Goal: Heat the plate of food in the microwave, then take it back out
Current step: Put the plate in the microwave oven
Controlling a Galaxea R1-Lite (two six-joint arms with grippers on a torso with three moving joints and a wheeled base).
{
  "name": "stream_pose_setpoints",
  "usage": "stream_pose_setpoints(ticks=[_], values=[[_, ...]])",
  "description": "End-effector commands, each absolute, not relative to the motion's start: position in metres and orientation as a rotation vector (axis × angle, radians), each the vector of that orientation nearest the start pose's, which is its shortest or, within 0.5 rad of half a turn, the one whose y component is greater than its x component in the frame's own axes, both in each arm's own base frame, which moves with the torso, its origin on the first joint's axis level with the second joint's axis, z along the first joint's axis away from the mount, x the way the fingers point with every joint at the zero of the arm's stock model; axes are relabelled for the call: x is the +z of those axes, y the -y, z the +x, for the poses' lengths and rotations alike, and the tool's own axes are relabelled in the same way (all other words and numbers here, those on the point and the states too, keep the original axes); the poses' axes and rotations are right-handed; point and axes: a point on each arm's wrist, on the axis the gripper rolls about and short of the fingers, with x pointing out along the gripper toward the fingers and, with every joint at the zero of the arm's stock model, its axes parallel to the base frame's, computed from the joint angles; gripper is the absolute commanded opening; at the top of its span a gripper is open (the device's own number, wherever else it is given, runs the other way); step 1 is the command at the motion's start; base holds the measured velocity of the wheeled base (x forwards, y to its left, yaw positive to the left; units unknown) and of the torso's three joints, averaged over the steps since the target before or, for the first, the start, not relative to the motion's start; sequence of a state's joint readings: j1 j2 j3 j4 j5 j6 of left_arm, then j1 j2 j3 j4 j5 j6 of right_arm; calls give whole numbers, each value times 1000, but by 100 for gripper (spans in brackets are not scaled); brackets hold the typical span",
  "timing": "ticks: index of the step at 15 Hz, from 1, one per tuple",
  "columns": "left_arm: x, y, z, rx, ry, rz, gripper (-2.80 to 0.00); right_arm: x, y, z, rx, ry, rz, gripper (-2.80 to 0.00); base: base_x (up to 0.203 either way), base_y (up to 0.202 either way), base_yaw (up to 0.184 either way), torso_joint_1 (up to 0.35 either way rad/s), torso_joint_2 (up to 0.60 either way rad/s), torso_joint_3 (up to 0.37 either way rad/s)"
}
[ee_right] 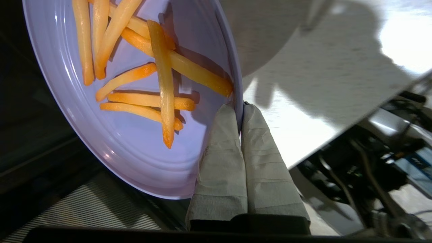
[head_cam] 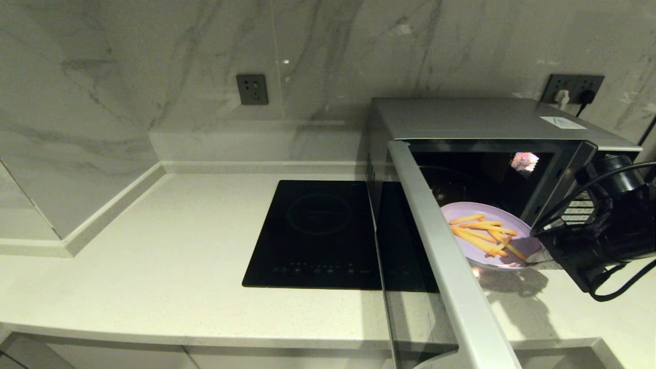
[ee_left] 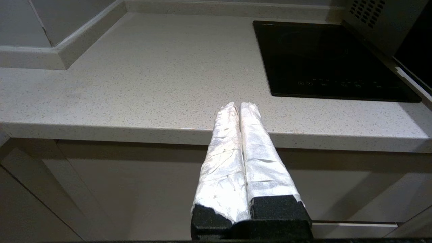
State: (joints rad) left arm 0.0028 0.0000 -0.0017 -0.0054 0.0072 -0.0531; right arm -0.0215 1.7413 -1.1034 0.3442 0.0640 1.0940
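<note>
Counter pale | microwave door open | right claw clamps plate of food rim (at microwave's mouth) | left claw closed, empty

Microwave stood on the counter, door swung out toward the front. Hob lay just left of the microwave. Plate of food sat at the microwave's mouth, partly over the counter.

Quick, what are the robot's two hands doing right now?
Left hand: shut, holding nothing, by the counter edge.
Right hand: shut on the rim of the plate of food, at the open microwave.
</note>
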Motion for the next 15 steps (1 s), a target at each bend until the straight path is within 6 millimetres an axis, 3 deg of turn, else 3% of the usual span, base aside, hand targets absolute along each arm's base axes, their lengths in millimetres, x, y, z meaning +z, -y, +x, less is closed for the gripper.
stream_pose_setpoints(ticks=[1,5,11,15], values=[[77,0,-23,11,8,-55,-280,166,-14,310,-490,-905,1055,-280,0,0,0,0,0,0],[77,0,-23,11,8,-55,-280,158,-23,338,-539,-880,1082,-280,0,0,0,0,0,0],[77,0,-23,11,8,-55,-280,147,-31,363,-523,-889,1079,-280,0,0,0,0,0,0],[77,0,-23,11,8,-54,-280,153,-32,378,-496,-852,1088,-280,0,0,0,0,0,0]])
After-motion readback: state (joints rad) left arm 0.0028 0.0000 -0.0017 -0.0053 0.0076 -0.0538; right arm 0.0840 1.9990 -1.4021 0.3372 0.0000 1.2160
